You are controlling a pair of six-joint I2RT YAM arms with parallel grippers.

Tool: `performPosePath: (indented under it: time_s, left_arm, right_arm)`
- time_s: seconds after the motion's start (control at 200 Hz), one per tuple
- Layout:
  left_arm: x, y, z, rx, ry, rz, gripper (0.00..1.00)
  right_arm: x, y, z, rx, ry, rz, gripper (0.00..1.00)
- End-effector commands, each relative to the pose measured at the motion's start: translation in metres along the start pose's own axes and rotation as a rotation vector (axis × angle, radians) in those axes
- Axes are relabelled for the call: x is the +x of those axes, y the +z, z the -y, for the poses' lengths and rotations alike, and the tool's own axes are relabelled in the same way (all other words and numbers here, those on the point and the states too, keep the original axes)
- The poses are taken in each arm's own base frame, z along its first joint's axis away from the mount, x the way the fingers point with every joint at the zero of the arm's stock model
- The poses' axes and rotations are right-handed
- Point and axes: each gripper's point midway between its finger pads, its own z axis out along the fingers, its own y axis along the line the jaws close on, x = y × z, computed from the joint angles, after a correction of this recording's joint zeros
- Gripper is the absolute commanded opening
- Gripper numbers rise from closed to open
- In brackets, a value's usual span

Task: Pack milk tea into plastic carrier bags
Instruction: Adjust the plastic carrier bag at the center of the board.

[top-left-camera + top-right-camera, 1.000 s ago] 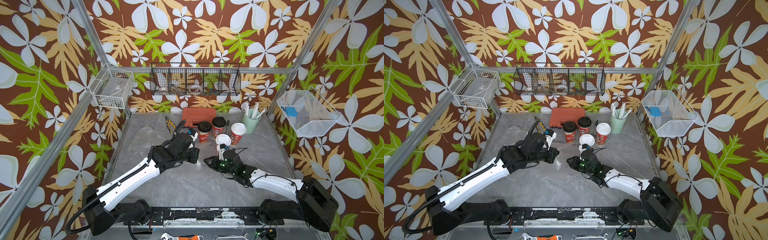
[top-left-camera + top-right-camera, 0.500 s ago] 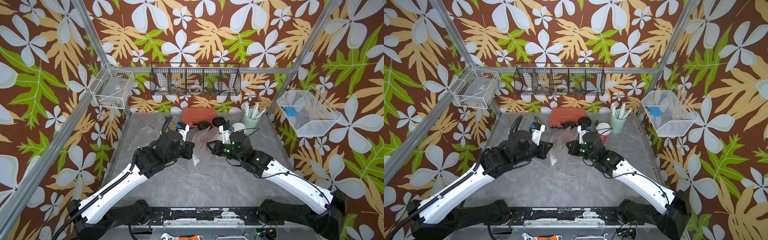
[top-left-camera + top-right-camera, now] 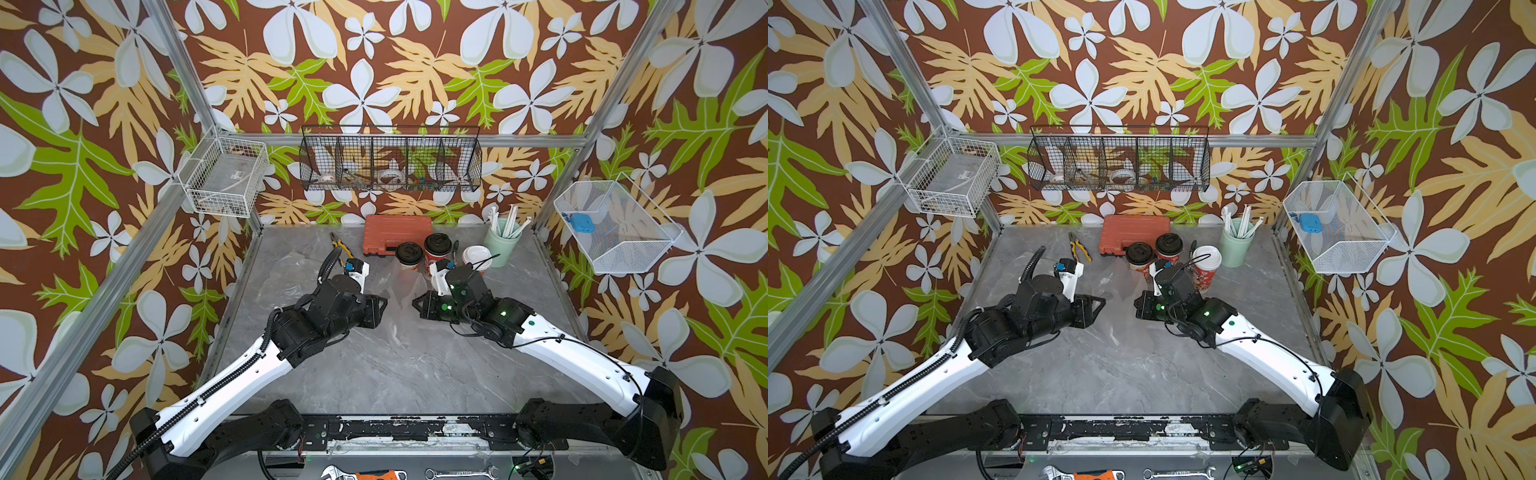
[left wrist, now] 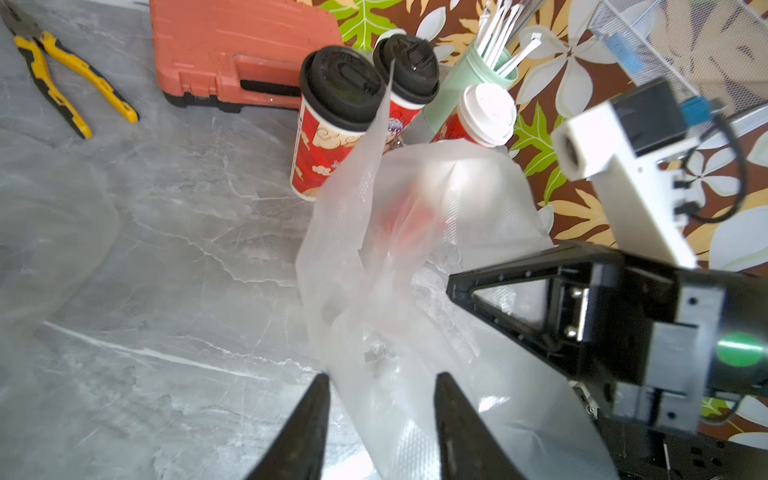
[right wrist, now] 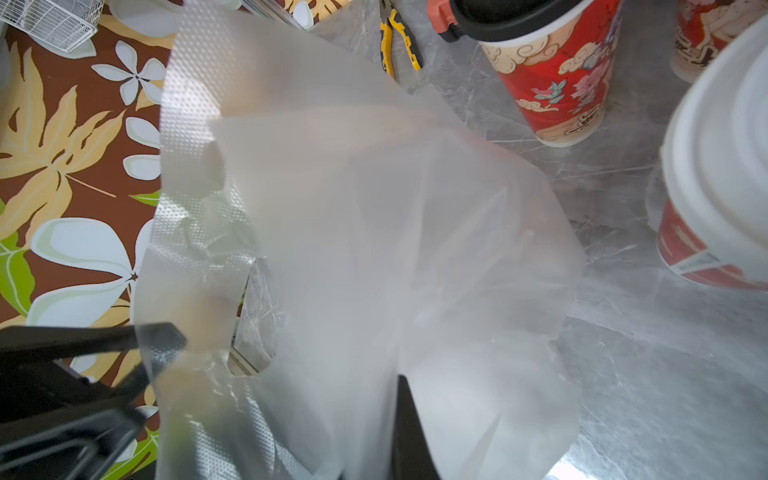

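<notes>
Left wrist view: translucent, crinkled plastic carrier bag [image 4: 415, 232] pinched in clamped right tool [image 4: 453, 291]; left tool [image 4: 380, 378] gapes.

black-lid cups [image 3: 409, 252] 2 | white-lid cups [image 3: 476, 254] 2 | bags [image 4: 415, 249] 2 | pliers [image 3: 341, 250] 1

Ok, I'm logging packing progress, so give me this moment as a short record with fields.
bag: plastic bag, upright between the two arms
left gripper: jaws open, bag film between them
right gripper: jaws shut on the bag
outside the bag: two black-lid cups, two white-lid cups, standing at the back
inside the bag: nothing; the red shape showing through is a cup behind it
</notes>
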Motion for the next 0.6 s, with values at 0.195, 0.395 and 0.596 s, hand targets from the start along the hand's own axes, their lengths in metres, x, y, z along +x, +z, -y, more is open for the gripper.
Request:
performPosePath:
  time_s: [0.195, 0.395, 0.596]
  left_arm:
    - [-0.008, 0.016, -0.010, -0.052, 0.054, -0.092, 0.68]
    - [-0.009, 0.026, -0.021, -0.062, 0.074, -0.158, 0.70]
    - [-0.016, 0.042, -0.003, -0.008, 0.119, -0.238, 0.69]
  right_arm:
    - [-0.005, -0.004, -0.007, -0.020, -0.015, 0.019, 0.00]
    - [-0.006, -0.007, -0.008, -0.025, -0.016, 0.027, 0.00]
    - [-0.005, -0.008, -0.007, -0.023, -0.018, 0.022, 0.00]
